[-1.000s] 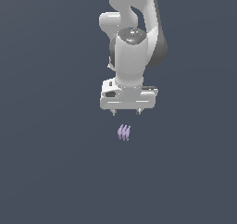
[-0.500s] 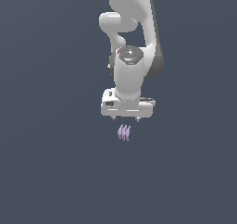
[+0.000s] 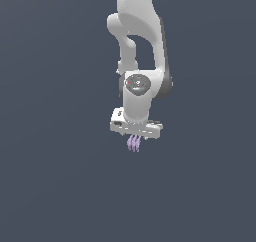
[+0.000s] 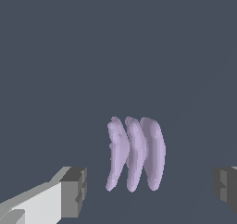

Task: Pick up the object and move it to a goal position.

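You see pincer [image 3: 135,139] wide | fingers [image 4: 74,191] flank the object [image 4: 135,154], untouched | 3 lilac strips, frame centre

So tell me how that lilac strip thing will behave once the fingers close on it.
The object is three thin wavy strips standing side by side, so it probably tips or twists easily if nudged off-centre. It looks small beside the gripper, so likely light. Its curved faces may slip between the flat fingers.
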Available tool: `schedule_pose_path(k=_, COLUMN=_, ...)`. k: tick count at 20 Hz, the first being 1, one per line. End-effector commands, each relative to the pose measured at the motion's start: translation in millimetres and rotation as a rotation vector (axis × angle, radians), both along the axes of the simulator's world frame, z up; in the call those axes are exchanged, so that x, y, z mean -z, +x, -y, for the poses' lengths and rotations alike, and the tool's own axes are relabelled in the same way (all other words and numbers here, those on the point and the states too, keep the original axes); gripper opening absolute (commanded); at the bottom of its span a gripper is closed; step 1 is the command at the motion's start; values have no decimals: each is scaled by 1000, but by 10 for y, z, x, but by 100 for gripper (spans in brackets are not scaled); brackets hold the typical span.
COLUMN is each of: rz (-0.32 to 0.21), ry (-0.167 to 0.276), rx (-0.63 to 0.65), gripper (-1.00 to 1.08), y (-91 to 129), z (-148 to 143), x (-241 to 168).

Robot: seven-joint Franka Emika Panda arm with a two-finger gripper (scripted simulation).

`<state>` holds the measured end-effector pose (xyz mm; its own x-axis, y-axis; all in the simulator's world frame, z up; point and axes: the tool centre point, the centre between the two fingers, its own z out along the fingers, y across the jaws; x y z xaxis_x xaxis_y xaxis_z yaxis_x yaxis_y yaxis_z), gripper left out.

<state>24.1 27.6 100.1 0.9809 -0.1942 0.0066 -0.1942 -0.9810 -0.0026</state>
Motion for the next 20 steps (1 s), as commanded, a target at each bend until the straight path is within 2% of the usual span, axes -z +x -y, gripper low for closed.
schedule_pose_path(k=1, rz=-5, ry=-1, rx=18, gripper=100, y=1, z=6, x=74)
schedule_pose_path(k=8, rz=-7, ry=-1, rx=20, gripper=100, y=-5, z=5, x=127)
schedule_pose_path(k=20, rz=-7, ry=-1, rx=24, gripper=100, y=-8, z=8, x=599)
